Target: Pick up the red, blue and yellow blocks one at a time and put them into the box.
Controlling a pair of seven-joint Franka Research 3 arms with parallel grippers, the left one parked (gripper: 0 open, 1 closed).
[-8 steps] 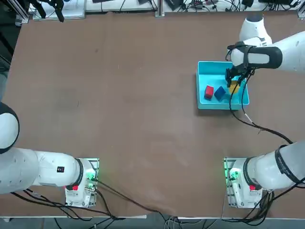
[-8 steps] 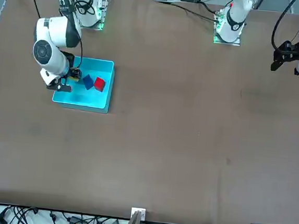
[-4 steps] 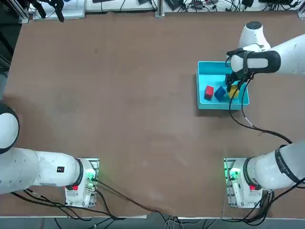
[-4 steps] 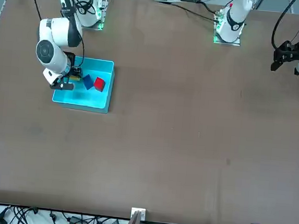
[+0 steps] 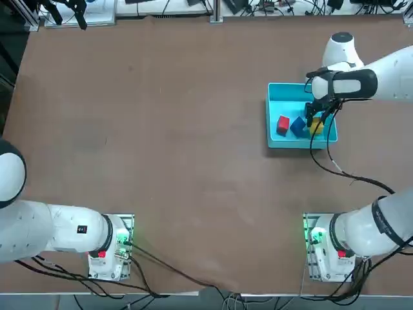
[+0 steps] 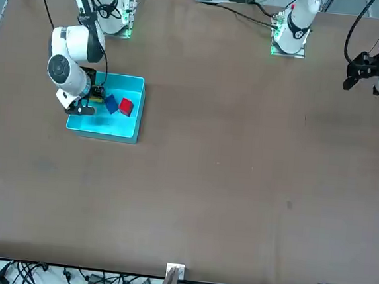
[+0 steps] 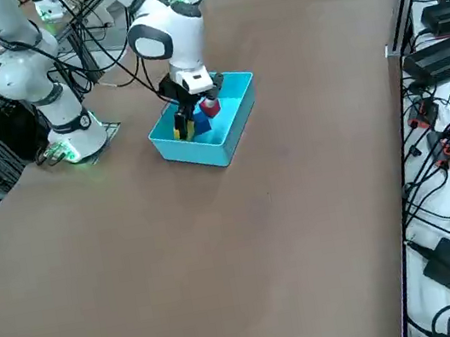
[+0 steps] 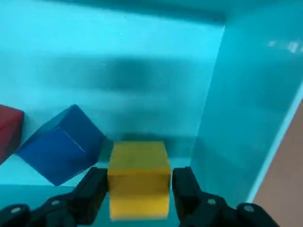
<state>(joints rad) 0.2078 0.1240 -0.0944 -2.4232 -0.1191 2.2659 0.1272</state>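
Observation:
The light cyan box (image 5: 287,100) sits on the table's right half. A red block (image 5: 282,124) and a blue block (image 5: 297,126) rest on its floor side by side. My right gripper (image 5: 314,119) reaches down into the box beside the blue block, shut on the yellow block (image 5: 316,127). In the wrist view the yellow block (image 8: 139,170) sits between my two fingers, low over the box floor, with the blue block (image 8: 61,144) touching or nearly touching it and the box wall (image 8: 246,118) close on the other side. The red block (image 8: 9,130) shows at the edge.
The brown table (image 5: 161,129) stretches wide to the left of the box. The right arm's black cable (image 5: 335,165) trails over the table between the box and the arm's base (image 5: 322,245). Cables and equipment lie beyond the table's far edge.
My right gripper has come down into the box with the yellow block and shifted slightly towards the blue block. Red and blue blocks have not moved.

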